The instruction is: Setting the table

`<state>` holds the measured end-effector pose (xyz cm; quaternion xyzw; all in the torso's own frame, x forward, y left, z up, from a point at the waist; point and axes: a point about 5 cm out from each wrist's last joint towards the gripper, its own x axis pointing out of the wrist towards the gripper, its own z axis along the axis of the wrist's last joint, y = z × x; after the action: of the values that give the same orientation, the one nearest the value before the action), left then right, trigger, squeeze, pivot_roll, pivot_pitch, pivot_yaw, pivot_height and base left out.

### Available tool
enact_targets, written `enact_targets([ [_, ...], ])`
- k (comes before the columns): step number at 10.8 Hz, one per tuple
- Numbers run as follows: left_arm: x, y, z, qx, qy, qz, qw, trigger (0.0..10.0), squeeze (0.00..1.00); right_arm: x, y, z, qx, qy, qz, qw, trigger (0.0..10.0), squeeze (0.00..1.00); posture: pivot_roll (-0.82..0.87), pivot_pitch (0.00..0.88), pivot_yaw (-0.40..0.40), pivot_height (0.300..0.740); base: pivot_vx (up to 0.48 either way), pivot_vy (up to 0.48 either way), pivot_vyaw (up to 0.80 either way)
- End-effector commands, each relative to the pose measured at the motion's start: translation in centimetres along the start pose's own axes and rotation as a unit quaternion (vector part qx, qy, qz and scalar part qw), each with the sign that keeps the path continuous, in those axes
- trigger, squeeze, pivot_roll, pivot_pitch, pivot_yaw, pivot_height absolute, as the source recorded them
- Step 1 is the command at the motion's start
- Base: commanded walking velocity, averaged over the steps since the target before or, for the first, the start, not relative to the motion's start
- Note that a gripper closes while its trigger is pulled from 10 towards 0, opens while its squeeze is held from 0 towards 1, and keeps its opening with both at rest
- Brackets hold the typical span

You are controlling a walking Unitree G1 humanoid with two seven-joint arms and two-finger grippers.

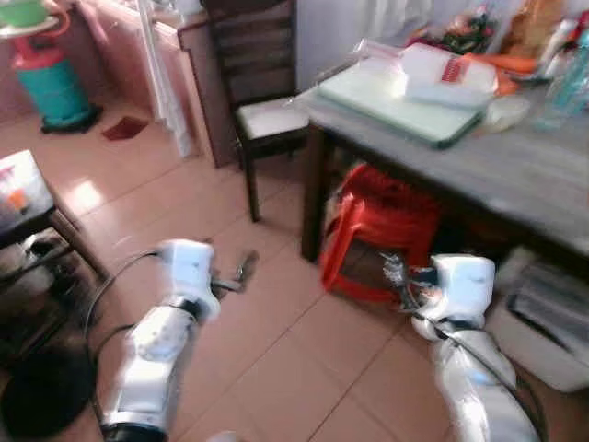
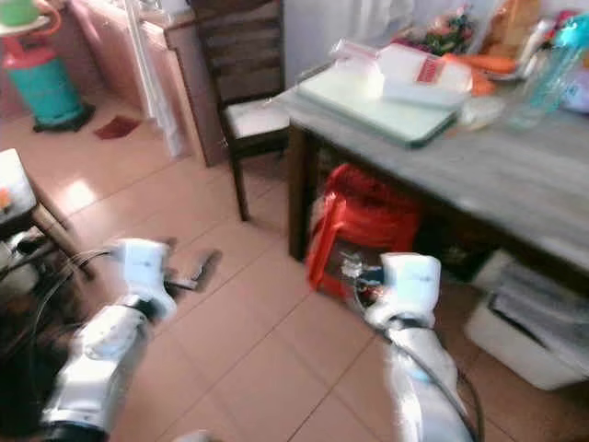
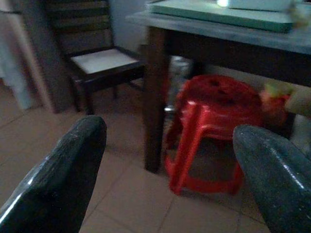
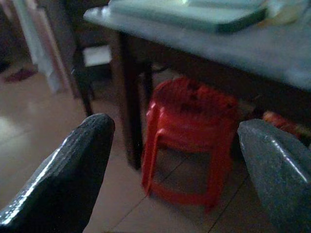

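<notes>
- Left tool [image 3: 167, 160] and right tool [image 4: 175, 165] both gape wide, holding nothing, high over the floor.
- Green tray [image 1: 396, 97] lies on the bench [image 1: 515, 166], well apart.
- Risk: reaching forward could strike the red stool [image 1: 382, 226] or bench leg.

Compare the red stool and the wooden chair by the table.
The red stool is bright red plastic and low with no back; the wooden chair is dark, taller and has a slatted back. The stool sits tucked under the table; the chair stands beside the table's end. Both rest on the tiled floor.
</notes>
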<state>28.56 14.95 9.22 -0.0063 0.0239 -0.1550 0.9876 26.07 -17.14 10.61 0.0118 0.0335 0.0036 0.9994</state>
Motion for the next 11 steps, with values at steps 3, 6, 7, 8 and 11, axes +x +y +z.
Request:
enact_targets([
  [3,-0.40,1.11,0.05,0.011,0.003,0.014,1.000,10.0,0.00,0.13,1.02,0.44,0.009,-0.010,0.016,1.000,10.0,0.00,0.10,0.103,-0.014,0.740,0.276,0.000,-0.80],
  [6,-0.24,1.44,-0.23,0.023,0.013,0.040,0.999,10.0,0.00,0.25,1.16,0.45,0.010,-0.011,0.018,1.000,10.0,0.00,0.10,0.096,-0.015,0.740,0.092,0.000,-0.19],
  [7,-0.13,1.60,-0.47,0.029,0.025,0.052,0.998,10.0,0.00,0.37,1.29,0.48,0.011,-0.012,0.020,1.000,10.0,0.00,0.10,0.089,-0.016,0.740,0.000,0.000,0.00],
  [8,-0.10,1.59,-0.50,0.029,0.025,0.051,0.998,10.0,0.00,0.41,1.33,0.49,0.012,-0.012,0.020,1.000,10.0,0.00,0.10,0.086,-0.016,0.740,0.000,0.000,0.00],
  [11,0.14,1.40,-0.30,0.037,0.020,0.052,0.998,10.0,0.00,0.48,1.49,0.42,0.014,-0.010,0.021,1.000,10.0,0.00,0.10,0.084,-0.014,0.740,0.000,0.000,-0.53],
])
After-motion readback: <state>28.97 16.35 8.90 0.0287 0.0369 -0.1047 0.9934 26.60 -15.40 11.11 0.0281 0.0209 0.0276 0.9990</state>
